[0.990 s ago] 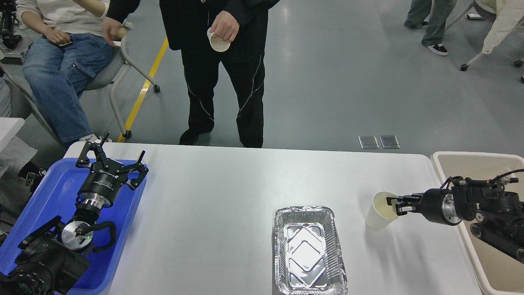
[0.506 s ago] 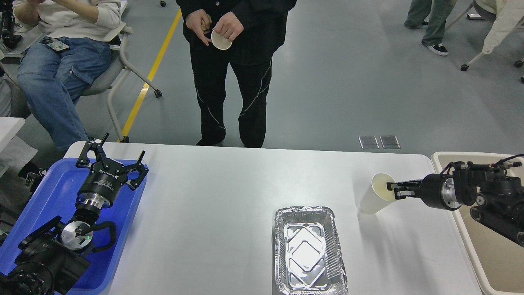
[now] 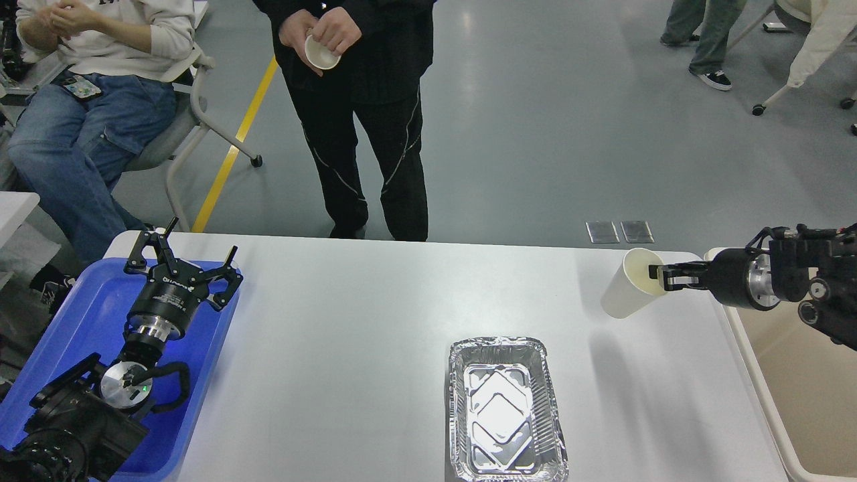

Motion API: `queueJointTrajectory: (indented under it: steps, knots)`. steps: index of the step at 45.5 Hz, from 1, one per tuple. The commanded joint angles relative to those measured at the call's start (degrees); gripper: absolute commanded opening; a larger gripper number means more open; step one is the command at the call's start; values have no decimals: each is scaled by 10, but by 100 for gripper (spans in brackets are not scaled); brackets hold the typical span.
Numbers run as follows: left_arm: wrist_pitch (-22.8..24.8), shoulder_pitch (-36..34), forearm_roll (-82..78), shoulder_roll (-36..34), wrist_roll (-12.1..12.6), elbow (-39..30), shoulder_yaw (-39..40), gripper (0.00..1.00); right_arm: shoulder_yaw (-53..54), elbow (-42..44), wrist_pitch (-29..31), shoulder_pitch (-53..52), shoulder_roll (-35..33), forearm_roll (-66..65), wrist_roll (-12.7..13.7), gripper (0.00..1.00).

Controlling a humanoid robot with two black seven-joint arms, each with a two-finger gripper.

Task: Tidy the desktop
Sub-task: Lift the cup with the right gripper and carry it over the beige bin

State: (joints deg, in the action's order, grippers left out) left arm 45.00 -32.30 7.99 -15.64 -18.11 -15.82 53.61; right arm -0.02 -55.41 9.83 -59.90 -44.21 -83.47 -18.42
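My right claw (image 3: pixel 657 276) pinches the rim of a smooth, tilted paper cup (image 3: pixel 628 292) above the glossy white counter (image 3: pixel 348 348). A crinkled foil tray (image 3: pixel 505 410) sits near. My left claw (image 3: pixel 182 258) hangs spread over the blue plastic tray (image 3: pixel 73 321).

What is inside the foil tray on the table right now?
Nothing visible: the foil tray shows only its bare embossed bottom, and it sits flat on the desktop. Whatever lies beneath it is covered. The paper cup is held apart by the right gripper.

Paper cup (image 3: pixel 628 292) now higher, apparently off desktop (image 3: pixel 375 321).
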Motion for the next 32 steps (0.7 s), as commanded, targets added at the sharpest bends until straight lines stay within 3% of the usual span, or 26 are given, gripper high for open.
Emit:
queueJointTrajectory:
  steps: [1,32]
  knots:
    - [0,0,0,-1,0,0,0,100,-30,-27,-2,-36,-21,-7,-2,0]
    - [0,0,0,-1,0,0,0,100,-29,-147,-5,-98,-113,-74,-5,0]
